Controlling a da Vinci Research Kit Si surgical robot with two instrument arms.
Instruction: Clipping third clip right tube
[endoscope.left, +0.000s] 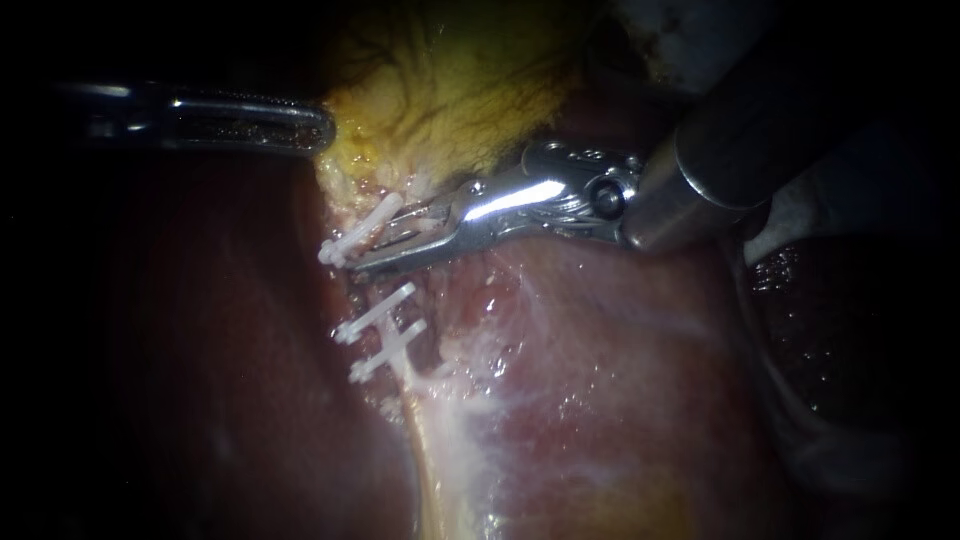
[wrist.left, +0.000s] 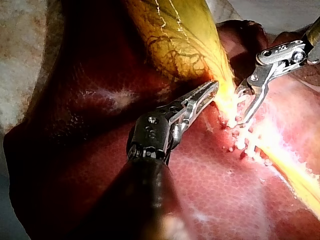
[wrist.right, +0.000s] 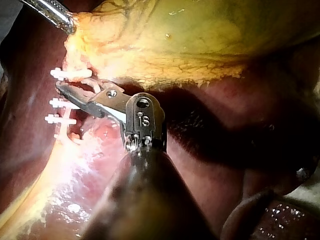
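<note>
Clip check on tube, three clips visible

Right instrument (endoscope.left: 370, 252) enters from the upper right of the endoscope frame, dark shaft, metal claw reaching to centre-left. Claw slightly open, with a narrow gap between its two halves and nothing clearly gripped. Top clip (endoscope.left: 362, 230), white, sits on the tube (endoscope.left: 420, 400) at the claw's tip, slanted and overlapping it in the endoscope view. Right wrist view shows it just beside the claw, not inside it. Middle clip (endoscope.left: 375, 312) and bottom clip (endoscope.left: 388, 350) lie below it on the same tube, parallel, close together, apart from the claw. Tube runs as a pale strand from the clips down to bottom centre of frame. Left instrument (endoscope.left: 322, 128) comes in from the upper left, claw closed, tip pinching the yellow fatty edge of the gallbladder (endoscope.left: 450, 90). Left wrist view shows both halves together, tissue drawn to a point at the tip. Gallbladder fills upper centre. Liver (endoscope.left: 600, 380), red and wet, lies under everything, centre and right.
</note>
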